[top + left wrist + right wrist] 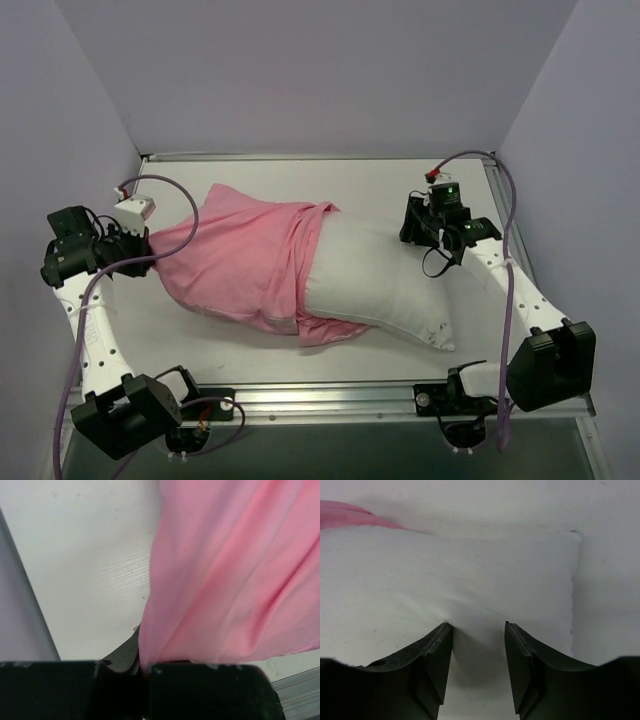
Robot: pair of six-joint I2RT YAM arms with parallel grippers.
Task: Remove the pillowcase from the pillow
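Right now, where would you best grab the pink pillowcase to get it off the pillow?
The pillowcase, at its limp, empty left end, coming from the left: the pillow sticks out of its mouth on the right, so a leftward pull should slide it off. The left end effector is clamped there.

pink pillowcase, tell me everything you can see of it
The thin pink fabric pillowcase looks soft, slightly shiny and deeply wrinkled. It lies on the white table, left of centre, and covers only the left end of the plump off-white pillow, whose right part is bare. A pink flap shows under the pillow's near edge. Its loose left end is gathered to a point and pinched between the fingers of the shut left gripper.
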